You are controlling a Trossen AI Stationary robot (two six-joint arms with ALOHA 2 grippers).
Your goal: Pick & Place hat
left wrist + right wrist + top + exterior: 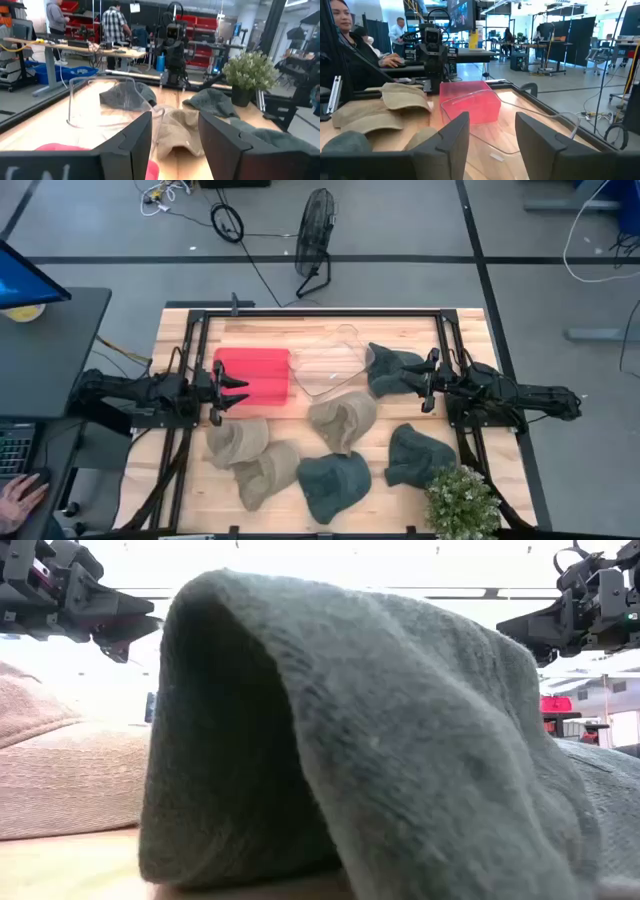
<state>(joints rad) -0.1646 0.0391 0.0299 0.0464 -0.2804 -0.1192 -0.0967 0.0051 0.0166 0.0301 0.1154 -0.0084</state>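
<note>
Filling most of the low view, a dark grey-green knitted hat lies slumped on the table, so close to the lens that it cannot be said for certain which of the green hats it is, though the front one seems likeliest. Six soft hats are seen scattered from above: three tan ones, at and, and three dark green ones, the others at and.

The left gripper is held above the red rectangular plastic bin, fingers spread apart and nothing between them; the tan hat just in front of it is judged to be its nearest target, lying toward the table's front edge from the fingertips. The right gripper is likewise parted and empty, poised at the edge of the dark green hat beside the clear plastic bin, which is the closest hat to either arm. That hat's long axis runs roughly across the table.

A pale wooden tabletop carries everything, with a small potted green plant at its front right corner. Beyond, a workshop with benches, red shelving and several people is seen.
</note>
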